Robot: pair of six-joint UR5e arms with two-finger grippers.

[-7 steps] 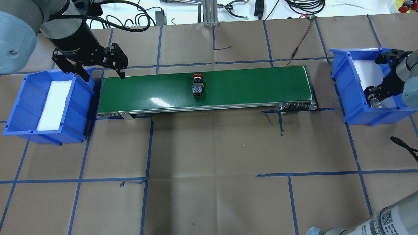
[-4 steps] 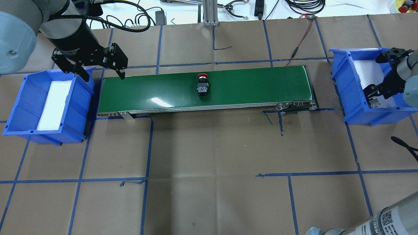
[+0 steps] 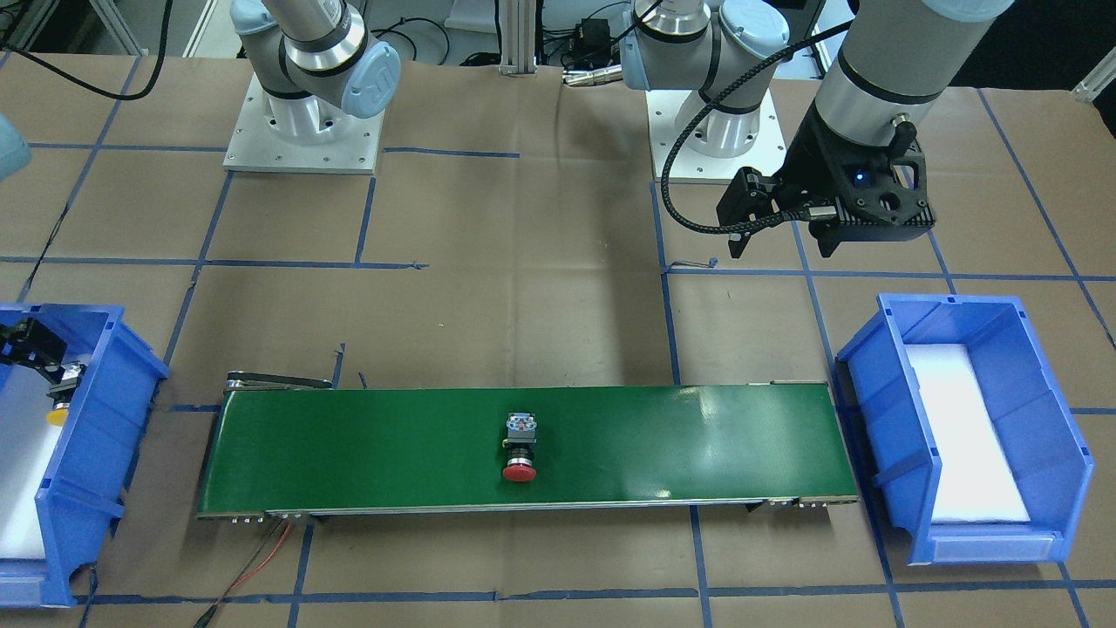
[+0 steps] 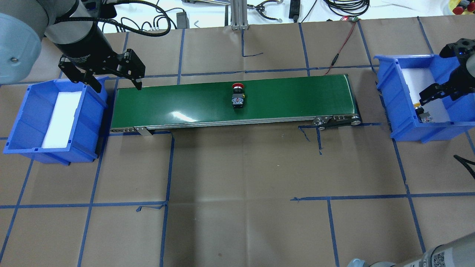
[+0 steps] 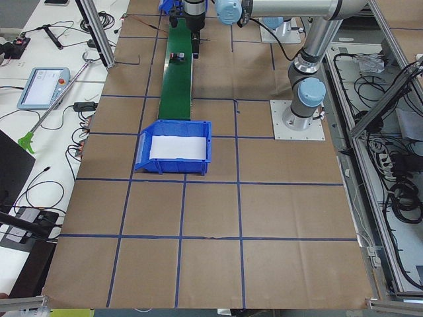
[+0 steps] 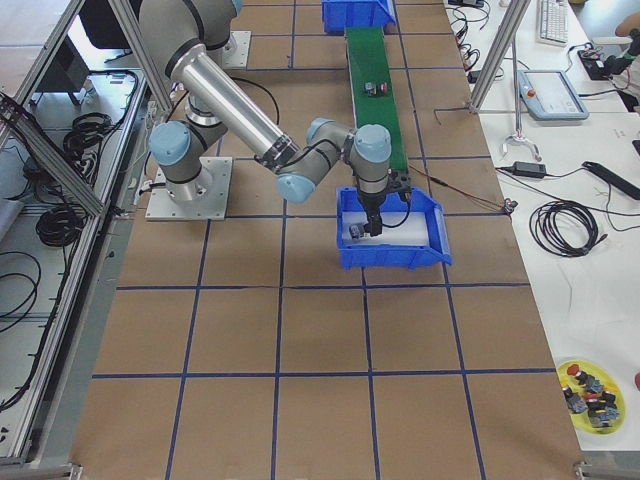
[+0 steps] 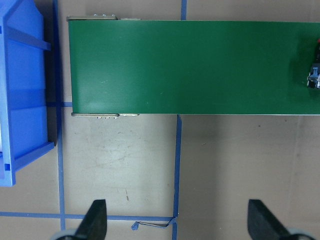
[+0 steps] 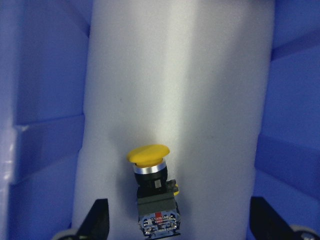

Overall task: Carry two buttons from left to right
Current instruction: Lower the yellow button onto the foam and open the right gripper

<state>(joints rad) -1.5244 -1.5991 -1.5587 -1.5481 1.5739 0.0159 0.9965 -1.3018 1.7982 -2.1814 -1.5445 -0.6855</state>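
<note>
The red button (image 4: 238,96) lies on its side near the middle of the green conveyor belt (image 4: 297,96). It also shows in the front view (image 3: 520,449) and at the right edge of the left wrist view (image 7: 315,75). The yellow button (image 8: 152,190) lies on white foam in the right blue bin (image 4: 393,92), near its front end (image 4: 425,116). My right gripper (image 8: 181,222) is open and empty just above it (image 4: 441,94). My left gripper (image 4: 118,83) is open and empty above the belt's left end, beside the left blue bin (image 4: 85,122).
The left bin (image 3: 881,410) holds only a white foam pad. A red and black cable (image 4: 343,40) runs to the belt's far right corner. The arm bases (image 3: 301,131) stand on the near side of the belt. A dish of spare buttons (image 6: 590,390) sits off the table.
The red button has ridden rightward along the belt. My right gripper has risen and drawn back from the yellow button, which stays in the right bin. The left arm has not moved.
</note>
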